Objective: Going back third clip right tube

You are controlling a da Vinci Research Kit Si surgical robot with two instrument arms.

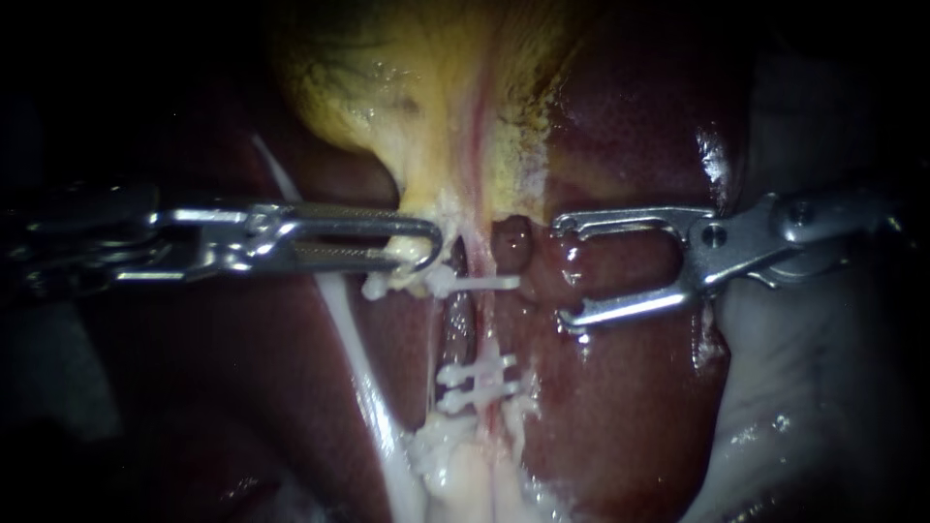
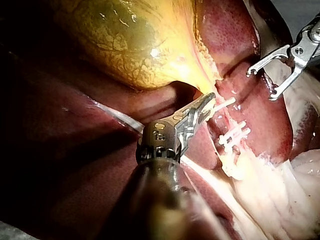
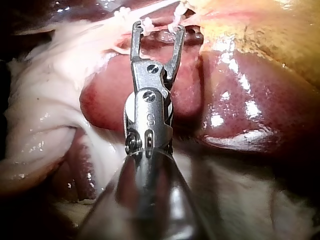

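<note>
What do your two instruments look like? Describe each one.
Left instrument: polished silver metal with a long, slim, ridged tip and a darker riveted wrist on a dark shaft. Right instrument: also silver, with two thin hooked prongs forking from a round pivot screw, on a glossy grey shaft.

**Surgical bench, close in on tissue**

You're at an operating set-up. Wet, dark-red liver [image 1: 630, 416] fills your view, with the yellow gallbladder [image 1: 387, 77] above it. White clips [image 1: 475, 373] sit across a tube [image 1: 481, 329]. Your left instrument [image 1: 424, 254] and right instrument [image 1: 562, 273], both slim steel, reach in from either side. The tissue is brightly lit, with darkness all round.
</note>
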